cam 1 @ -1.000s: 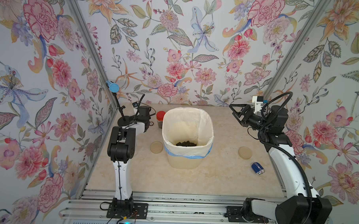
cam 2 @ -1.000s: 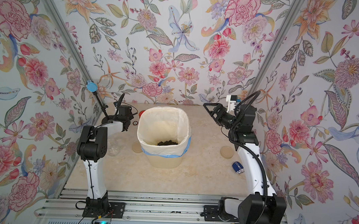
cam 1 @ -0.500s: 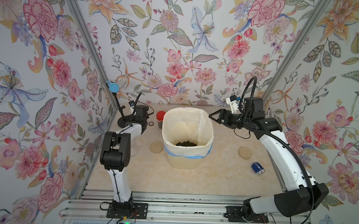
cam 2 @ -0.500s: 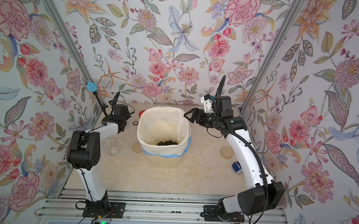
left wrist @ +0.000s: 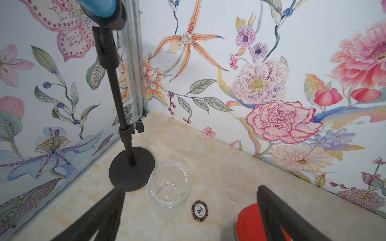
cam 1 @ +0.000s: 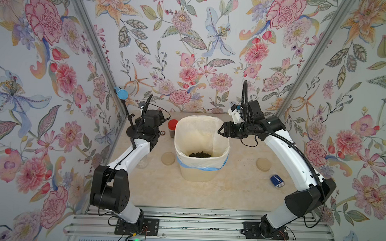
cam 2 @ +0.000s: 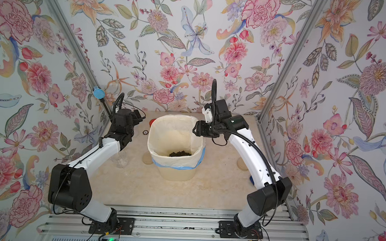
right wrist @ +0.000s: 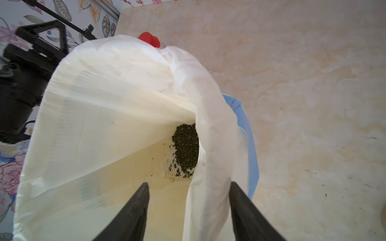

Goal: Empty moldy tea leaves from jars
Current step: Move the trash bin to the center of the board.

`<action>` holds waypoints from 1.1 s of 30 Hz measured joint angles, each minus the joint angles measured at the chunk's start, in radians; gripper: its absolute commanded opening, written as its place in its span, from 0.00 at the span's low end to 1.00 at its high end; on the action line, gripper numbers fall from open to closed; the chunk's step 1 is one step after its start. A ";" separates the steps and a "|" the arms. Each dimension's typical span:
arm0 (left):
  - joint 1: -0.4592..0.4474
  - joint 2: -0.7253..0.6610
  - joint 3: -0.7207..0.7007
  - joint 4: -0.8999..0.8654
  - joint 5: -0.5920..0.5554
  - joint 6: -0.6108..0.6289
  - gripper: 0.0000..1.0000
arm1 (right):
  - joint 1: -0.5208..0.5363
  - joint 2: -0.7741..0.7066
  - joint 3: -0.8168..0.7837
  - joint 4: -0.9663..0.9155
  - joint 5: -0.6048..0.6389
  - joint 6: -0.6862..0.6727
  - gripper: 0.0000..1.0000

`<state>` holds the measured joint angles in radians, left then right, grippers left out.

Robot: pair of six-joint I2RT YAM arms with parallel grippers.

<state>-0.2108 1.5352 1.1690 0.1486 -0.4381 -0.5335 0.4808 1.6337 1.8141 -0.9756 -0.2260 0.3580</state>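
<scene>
In both top views a tall cream ribbed bin with a white plastic liner (cam 1: 200, 172) (cam 2: 177, 172) stands mid-table. A small heap of dark, crumbly tea leaves (cam 1: 200, 155) (cam 2: 180, 154) lies on its bottom. The right gripper (cam 1: 220, 130) (cam 2: 194, 130) sits at the bin's upper rim. A narrow clear jar with a red screw cap (cam 1: 172, 127) stands just beside the bin, near the left wrist. A squat clear empty jar (cam 2: 120, 159) stands beside the left forearm. A flat round beige lid (cam 1: 168, 158) lies just left of the bin, and a second beige lid (cam 1: 263, 164) lies well to its right.

In the left wrist view the left gripper (left wrist: 190, 188) stands wide apart, holding nothing. Beyond it another squat clear jar (left wrist: 169, 184), lidless and empty, stands upright just beside a black stand's round base (left wrist: 131, 167). A round poker chip (left wrist: 199, 210) lies next to it.

In the right wrist view the right gripper (right wrist: 189, 185) is partly apart, astride the liner's folded rim. A gap shows at the inner finger, so nothing is clamped. The tea leaves (right wrist: 186, 150) are heaped against the bin's wall.
</scene>
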 measured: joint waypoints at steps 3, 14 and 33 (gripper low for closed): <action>0.001 -0.051 -0.029 0.000 0.023 0.000 1.00 | 0.026 0.030 0.016 -0.028 0.060 -0.010 0.42; 0.001 -0.128 -0.076 0.001 0.084 0.009 1.00 | 0.099 0.109 0.176 -0.143 0.259 -0.023 0.14; 0.001 -0.069 -0.086 0.028 0.183 0.042 1.00 | -0.006 0.098 0.168 -0.157 0.295 -0.045 0.00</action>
<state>-0.2096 1.4662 1.0828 0.1768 -0.2554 -0.4915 0.4744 1.7321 1.9820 -1.1328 0.0689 0.3134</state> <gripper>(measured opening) 0.996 0.082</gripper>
